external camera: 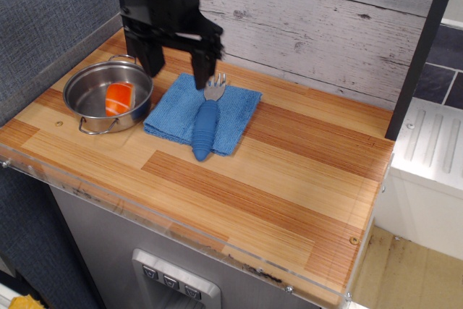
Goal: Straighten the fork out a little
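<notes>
The fork (206, 124) has a thick ribbed blue handle and a short silver tined head. It lies on a folded blue cloth (173, 110), head toward the back wall, handle tip just over the cloth's front edge, tilted slightly left. My black gripper (178, 70) hangs open above the cloth's back left part, just left of the fork's head. Its right finger (203, 69) is close to the tines, its left finger (153, 61) is over the gap between pot and cloth. It holds nothing.
A steel pot (90, 92) with an orange block (119, 98) inside stands left of the cloth. A grey plank wall (325, 19) runs along the back. A dark post (422, 52) stands at the right. The wooden counter (289, 171) ends in a clear front edge.
</notes>
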`<state>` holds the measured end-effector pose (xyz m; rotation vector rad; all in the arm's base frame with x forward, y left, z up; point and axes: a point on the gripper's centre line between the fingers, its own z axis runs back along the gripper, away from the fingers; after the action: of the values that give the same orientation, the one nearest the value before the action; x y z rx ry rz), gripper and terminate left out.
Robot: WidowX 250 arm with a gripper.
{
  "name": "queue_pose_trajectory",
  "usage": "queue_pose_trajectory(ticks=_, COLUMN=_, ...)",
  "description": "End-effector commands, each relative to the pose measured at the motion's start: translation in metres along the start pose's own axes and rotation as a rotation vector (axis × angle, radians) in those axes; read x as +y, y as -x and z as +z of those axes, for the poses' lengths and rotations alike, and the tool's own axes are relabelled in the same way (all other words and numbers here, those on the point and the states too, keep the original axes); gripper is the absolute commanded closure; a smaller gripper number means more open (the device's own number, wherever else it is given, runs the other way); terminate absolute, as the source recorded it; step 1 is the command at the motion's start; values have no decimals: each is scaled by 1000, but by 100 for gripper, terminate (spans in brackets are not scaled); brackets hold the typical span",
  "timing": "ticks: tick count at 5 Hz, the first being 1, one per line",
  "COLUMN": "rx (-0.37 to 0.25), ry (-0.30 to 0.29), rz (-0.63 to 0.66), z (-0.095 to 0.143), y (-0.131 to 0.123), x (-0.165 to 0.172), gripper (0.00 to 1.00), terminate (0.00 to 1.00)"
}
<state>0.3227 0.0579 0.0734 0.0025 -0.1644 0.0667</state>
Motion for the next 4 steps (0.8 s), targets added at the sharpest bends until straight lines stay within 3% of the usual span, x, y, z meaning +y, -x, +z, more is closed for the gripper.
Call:
queue_pose_trajectory(ticks=1, rx=-1, ry=5, rz=-27, z=-9, y=-15, x=-16, gripper=0, terminate=0)
queue_pose_trajectory(ticks=4, rx=85, ry=-7, rz=-42, z=-32, y=-12, x=-10, gripper=0, terminate=0)
